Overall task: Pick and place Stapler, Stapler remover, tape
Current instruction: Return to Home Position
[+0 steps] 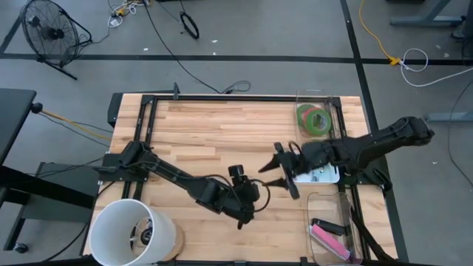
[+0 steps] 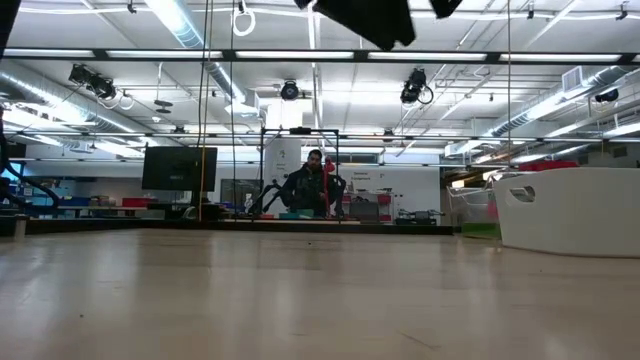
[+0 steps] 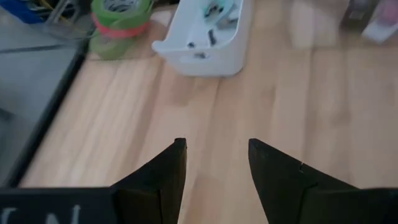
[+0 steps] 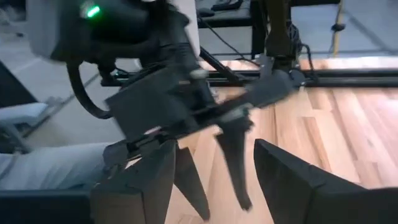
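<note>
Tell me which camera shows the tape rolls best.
The high view: the tape rolls lie in the clear bin, rings seen from above. The left wrist view catches them side-on, cropped. The low view shows only a green patch. The right wrist view misses them.

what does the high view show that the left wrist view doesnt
Only the high view: the right gripper, open beside the white tray, and a white bucket near the left arm. Only the left wrist view: the left gripper close up, fingers apart. Both: the tape stack, the white tray, the pink stapler and the wooden table.
</note>
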Controlling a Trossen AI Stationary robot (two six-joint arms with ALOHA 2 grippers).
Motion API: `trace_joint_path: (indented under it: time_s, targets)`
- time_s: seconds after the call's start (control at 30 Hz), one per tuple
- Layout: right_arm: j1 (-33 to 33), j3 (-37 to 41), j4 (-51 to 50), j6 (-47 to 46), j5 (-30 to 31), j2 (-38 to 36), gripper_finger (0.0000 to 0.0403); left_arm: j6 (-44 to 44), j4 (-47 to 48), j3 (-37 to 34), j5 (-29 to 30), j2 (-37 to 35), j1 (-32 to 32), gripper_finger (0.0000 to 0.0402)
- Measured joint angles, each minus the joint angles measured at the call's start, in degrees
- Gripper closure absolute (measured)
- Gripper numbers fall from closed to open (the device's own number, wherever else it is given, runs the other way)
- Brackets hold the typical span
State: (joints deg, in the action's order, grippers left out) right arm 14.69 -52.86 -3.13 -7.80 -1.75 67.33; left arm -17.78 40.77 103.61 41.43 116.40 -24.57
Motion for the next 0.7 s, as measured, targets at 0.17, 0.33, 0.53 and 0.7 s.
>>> trace_joint_path:
  time_s: [0.17, 0.33, 0.53, 0.7]
  targets:
    - [5.5, 0.0, 0.8, 2.7, 9.1, 0.0, 0.0185, 0.0, -5.6, 0.0, -4.8, 0.0, 1.8, 0.0225]
    - [6.3, 0.0, 0.8, 2.3, 8.4, 0.0, 0.0185, 0.0, -11.1, 0.0, -7.7, 0.0, 3.9, 0.0225]
    - [6.3, 0.0, 0.8, 2.5, 8.3, 0.0, 0.0185, -0.1, -11.7, 0.0, -9.9, -2.4, 5.1, 0.0225]
    - [6.2, 0.0, 0.9, 2.5, 8.3, 0.0, 0.0185, -0.1, -12.5, 0.0, -13.1, -5.5, 7.2, 0.0225]
